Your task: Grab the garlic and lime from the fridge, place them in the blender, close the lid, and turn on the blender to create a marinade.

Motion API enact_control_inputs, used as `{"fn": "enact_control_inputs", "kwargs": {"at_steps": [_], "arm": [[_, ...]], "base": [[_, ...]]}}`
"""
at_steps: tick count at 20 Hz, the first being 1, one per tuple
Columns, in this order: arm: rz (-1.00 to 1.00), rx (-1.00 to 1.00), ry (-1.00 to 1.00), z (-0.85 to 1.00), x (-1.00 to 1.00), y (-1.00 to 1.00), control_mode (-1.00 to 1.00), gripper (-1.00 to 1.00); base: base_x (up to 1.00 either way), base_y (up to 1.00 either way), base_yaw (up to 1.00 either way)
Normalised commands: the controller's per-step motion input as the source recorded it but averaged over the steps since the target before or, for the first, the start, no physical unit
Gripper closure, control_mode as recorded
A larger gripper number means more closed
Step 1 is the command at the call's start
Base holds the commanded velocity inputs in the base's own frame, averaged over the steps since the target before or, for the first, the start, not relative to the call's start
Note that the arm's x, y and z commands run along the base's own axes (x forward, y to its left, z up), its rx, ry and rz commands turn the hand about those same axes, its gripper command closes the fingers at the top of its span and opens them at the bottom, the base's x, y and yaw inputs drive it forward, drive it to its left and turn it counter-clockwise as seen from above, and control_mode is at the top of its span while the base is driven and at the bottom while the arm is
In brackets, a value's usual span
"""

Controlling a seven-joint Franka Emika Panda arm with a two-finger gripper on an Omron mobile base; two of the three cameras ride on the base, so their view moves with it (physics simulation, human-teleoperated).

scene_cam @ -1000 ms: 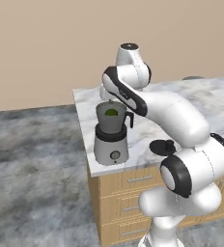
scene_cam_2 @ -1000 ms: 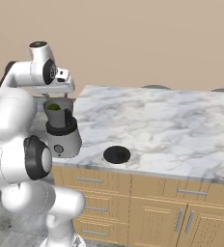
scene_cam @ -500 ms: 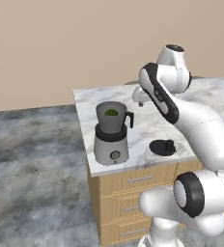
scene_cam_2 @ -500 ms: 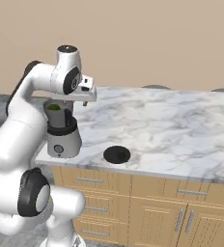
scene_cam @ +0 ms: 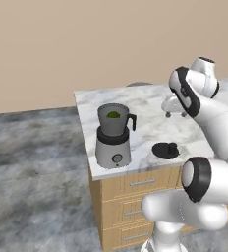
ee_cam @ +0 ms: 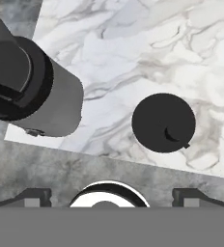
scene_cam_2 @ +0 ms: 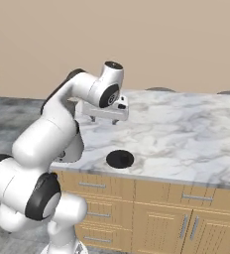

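One item visible in the dark grey blender jar (scene_cam: 113,119): green lime (scene_cam: 113,114). Round black lid (ee_cam: 163,123) lies flat on the marble worktop (scene_cam: 150,123), at the jar's 3 o'clock, ready for capping. End effector (scene_cam_2: 104,119) wide open, empty, above it.

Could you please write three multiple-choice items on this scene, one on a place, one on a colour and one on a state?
1. Where is the lid?
A. on the blender jar
B. flat on the marble counter, beside the blender
C. on the floor

2. What colour is the blender's base?
A. light grey
B. red
C. wooden brown

3. How does the gripper stand?
A. shut on the lid
B. shut on the lime
C. open, holding nothing

Answers:
1 B, the black disc lies on the counter apart from the blender.
2 A, the rounded base with its knob is light grey.
3 C, its fingertips stand wide apart above the counter with nothing between them.
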Motion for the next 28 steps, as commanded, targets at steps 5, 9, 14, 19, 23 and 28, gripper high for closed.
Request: {"fn": "enact_control_inputs", "kwargs": {"at_steps": [5,9,14,19,23,28], "arm": [[0.13,-0.02,0.05,-0.73,0.38,-0.56,-1.00,-1.00],[0.00,-0.16,-0.04,-0.74,0.07,-0.47,-1.00,-1.00],[0.00,-0.14,-0.03,-0.87,0.00,-0.06,-1.00,-1.00],[0.00,0.00,-0.01,-0.35,0.01,0.00,-1.00,-1.00],[0.00,0.00,0.00,-0.48,0.06,0.00,-1.00,-1.00],[0.00,-0.01,0.00,-0.43,0.15,0.00,-1.00,-1.00]], "base": [[0.00,0.00,0.00],[0.00,0.00,0.00],[0.00,0.00,0.00],[0.00,0.00,0.00],[0.00,0.00,0.00],[0.00,0.00,0.00]]}}
